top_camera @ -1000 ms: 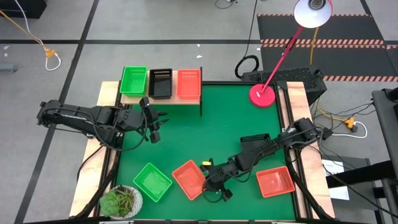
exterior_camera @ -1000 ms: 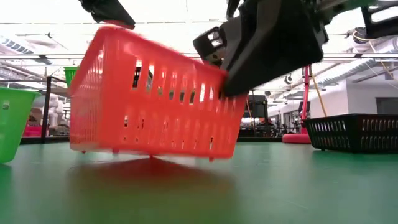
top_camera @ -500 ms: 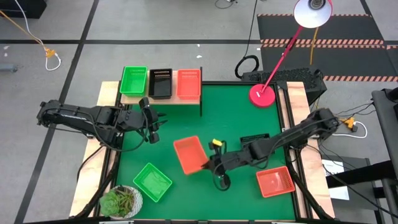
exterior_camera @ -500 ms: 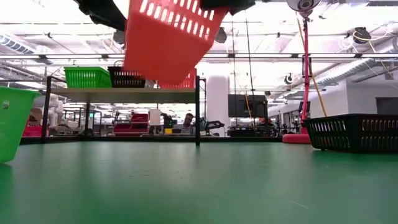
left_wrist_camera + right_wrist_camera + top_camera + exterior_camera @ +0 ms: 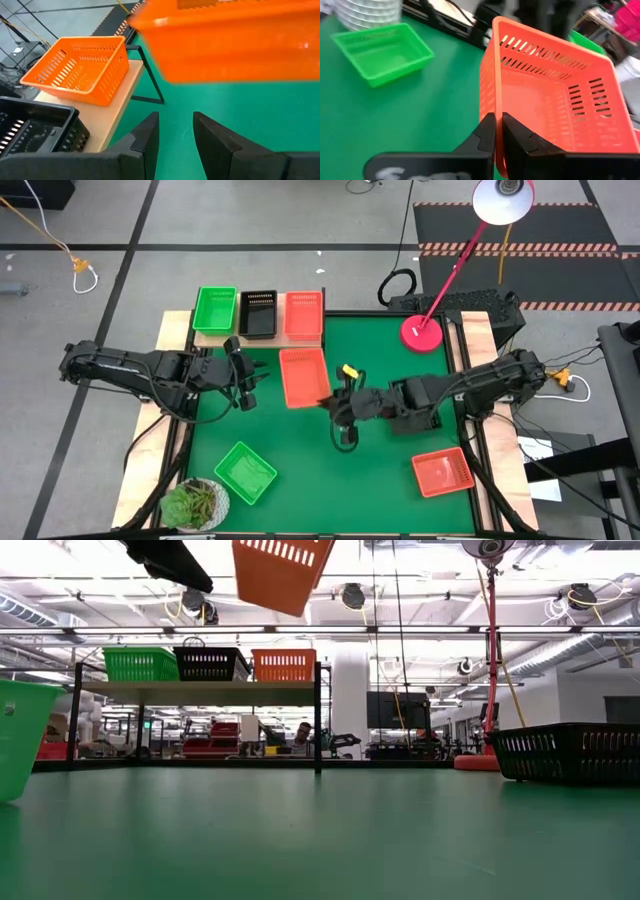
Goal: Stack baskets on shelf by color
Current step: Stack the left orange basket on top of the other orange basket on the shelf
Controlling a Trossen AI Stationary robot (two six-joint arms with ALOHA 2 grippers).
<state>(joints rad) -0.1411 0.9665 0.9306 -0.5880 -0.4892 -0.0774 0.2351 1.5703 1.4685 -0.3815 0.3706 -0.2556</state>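
High view, centre of frame: the right gripper [image 5: 328, 401] carries a red-orange basket [image 5: 304, 376] above the green desk [image 5: 380, 480], its jaws pinched on the basket's near rim; the right wrist view shows both fingers [image 5: 487, 131] pressed against that wall. The carried basket hangs just below the shelf [image 5: 258, 338], which sits at the upper left of the desk and already bears, left to right, a green basket [image 5: 214, 310], a black basket [image 5: 257, 313] and a second red-orange basket [image 5: 303, 314]. The left gripper [image 5: 243, 383] hovers immediately left of the carried basket, jaws partly spread and empty, close to the shelf's front edge. Elsewhere on the desk: a loose green basket [image 5: 245, 472] at lower left beside a potted plant [image 5: 194, 504], a third red-orange basket [image 5: 441, 471] at lower right, and another black basket [image 5: 575, 751] at the right edge of the low view. A pink lamp base [image 5: 422, 333] stands at upper right.
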